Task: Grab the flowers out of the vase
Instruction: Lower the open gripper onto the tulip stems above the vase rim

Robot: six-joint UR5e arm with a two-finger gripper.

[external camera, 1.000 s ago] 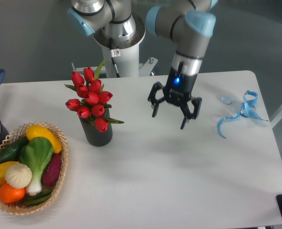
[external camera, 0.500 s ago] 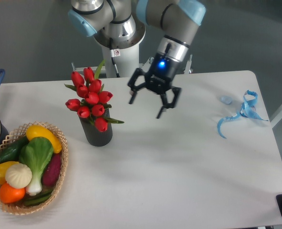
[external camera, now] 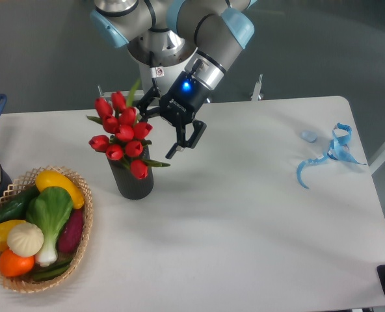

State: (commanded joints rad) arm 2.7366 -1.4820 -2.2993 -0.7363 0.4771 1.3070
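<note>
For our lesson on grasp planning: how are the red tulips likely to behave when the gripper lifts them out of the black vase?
The flowers are probably light: thin stems, small buds. The bunch may splay or shift, since the buds fan out loosely. The vase is narrow and upright, so it could tip if the stems drag. The gripper is open beside the buds.

One vase [external camera: 134, 181], one basket [external camera: 49, 276], about ten tulip buds [external camera: 124, 133], one ribbon [external camera: 329, 153].
</note>
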